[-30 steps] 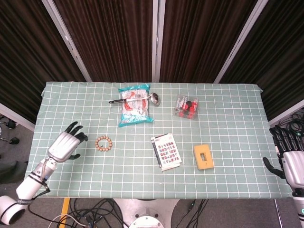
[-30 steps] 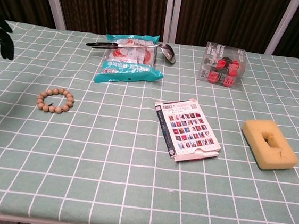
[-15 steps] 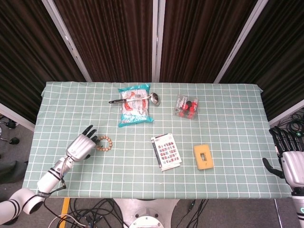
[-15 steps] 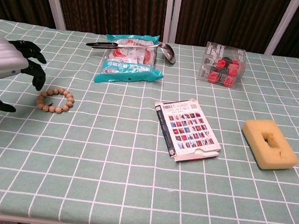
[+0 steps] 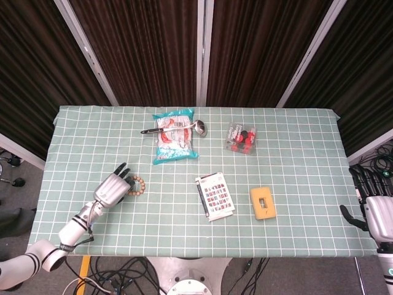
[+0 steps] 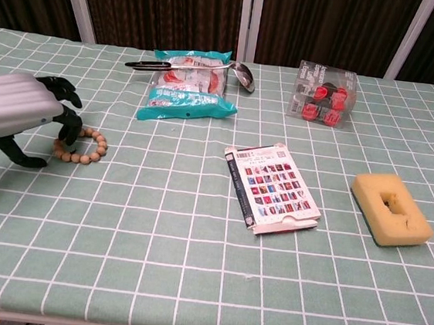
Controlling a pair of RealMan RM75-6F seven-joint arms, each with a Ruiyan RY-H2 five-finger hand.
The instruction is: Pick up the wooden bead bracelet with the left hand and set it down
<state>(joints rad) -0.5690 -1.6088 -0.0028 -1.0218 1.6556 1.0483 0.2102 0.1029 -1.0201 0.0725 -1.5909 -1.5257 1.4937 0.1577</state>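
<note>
The wooden bead bracelet (image 5: 137,185) (image 6: 86,147) lies flat on the checked green tablecloth, left of centre. My left hand (image 5: 113,189) (image 6: 22,114) hovers over the bracelet's left side, fingers apart and curved down, dark fingertips (image 6: 71,136) reaching onto the ring and hiding part of it. Nothing is lifted; the beads rest on the cloth. My right hand (image 5: 376,206) hangs off the table's right edge, fingers spread and holding nothing; only the head view shows it.
A teal snack bag (image 5: 174,139) (image 6: 186,91) with a metal ladle (image 5: 175,128) across it lies at the back. A clear box of red items (image 5: 242,139) (image 6: 322,96), a booklet (image 5: 215,196) (image 6: 272,187) and a yellow sponge (image 5: 263,204) (image 6: 391,209) sit to the right.
My left hand has swept rightward from the table's left side to the bracelet, and its fingers now cover the ring's left part. The right hand has stayed still.
</note>
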